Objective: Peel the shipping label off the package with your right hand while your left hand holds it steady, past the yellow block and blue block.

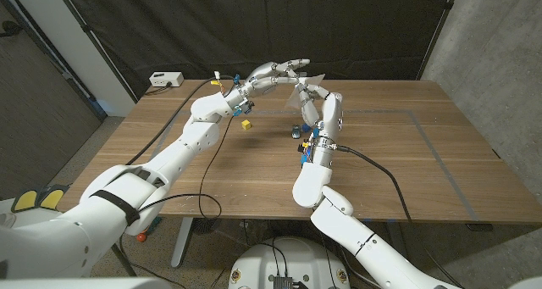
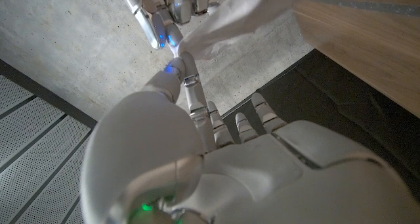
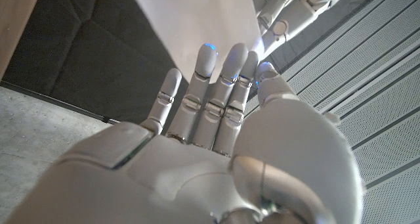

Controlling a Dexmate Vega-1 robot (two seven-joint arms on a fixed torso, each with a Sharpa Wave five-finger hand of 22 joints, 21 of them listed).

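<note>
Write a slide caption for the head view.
Both hands, left and right, hold the white package above the table.

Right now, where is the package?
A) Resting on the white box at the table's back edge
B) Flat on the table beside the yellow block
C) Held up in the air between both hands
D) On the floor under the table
C: the pale package is off the table, with the left hand and right hand meeting at it above the far side of the table.
</note>
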